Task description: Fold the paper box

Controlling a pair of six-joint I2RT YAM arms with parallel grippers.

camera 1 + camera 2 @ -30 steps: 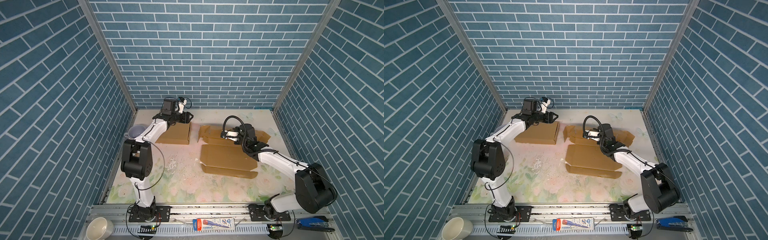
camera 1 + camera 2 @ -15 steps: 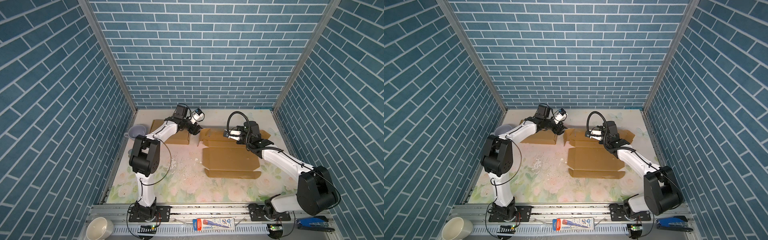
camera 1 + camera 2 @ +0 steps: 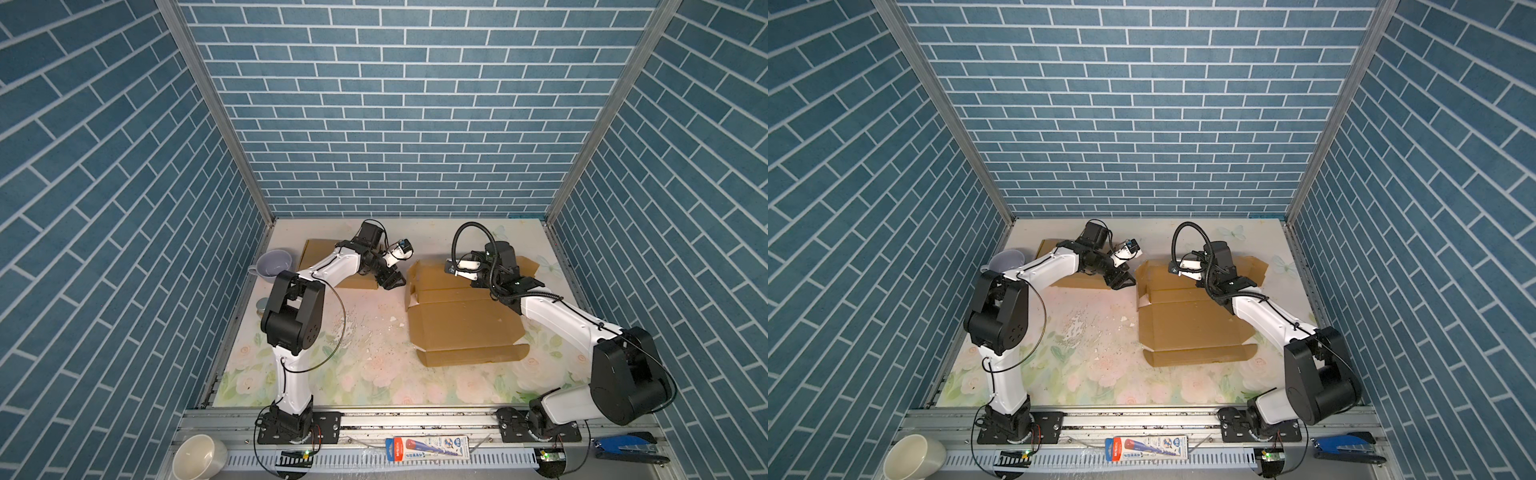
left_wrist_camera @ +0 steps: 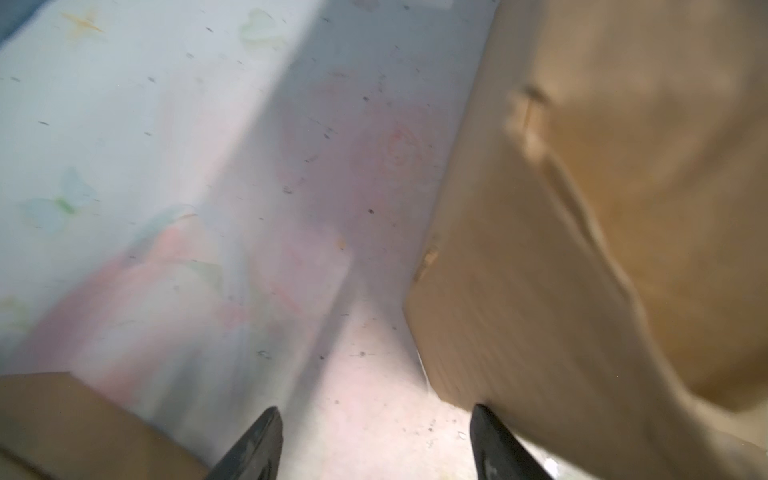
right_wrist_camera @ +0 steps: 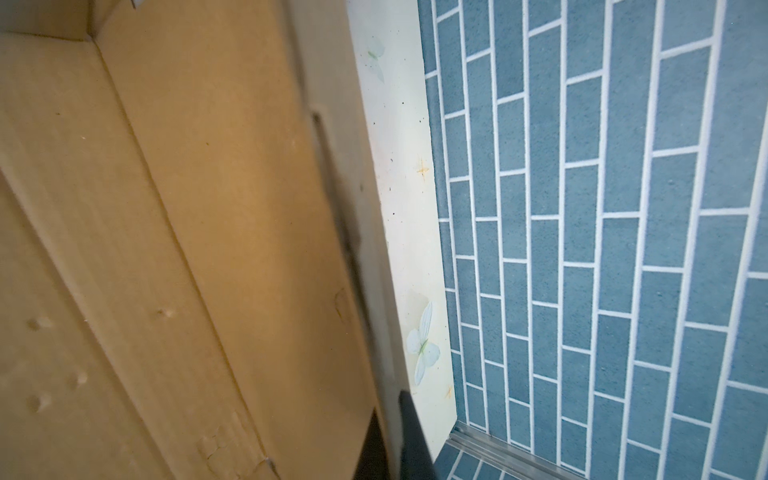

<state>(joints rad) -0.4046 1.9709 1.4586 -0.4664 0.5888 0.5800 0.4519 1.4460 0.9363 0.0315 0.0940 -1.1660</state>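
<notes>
Right jaws pinch the paper box (image 3: pixel 461 320) by its rear flap (image 5: pixel 249 208), left jaws spread just beside its edge; tugging could tear or slip the flap.

Both top views look down from high above the table's (image 3: pixel 374 374) front edge, sharing it whole. Left wrist view, blurred, seems close over the table; right wrist view hugs the paper box (image 5: pixel 166 208).
</notes>
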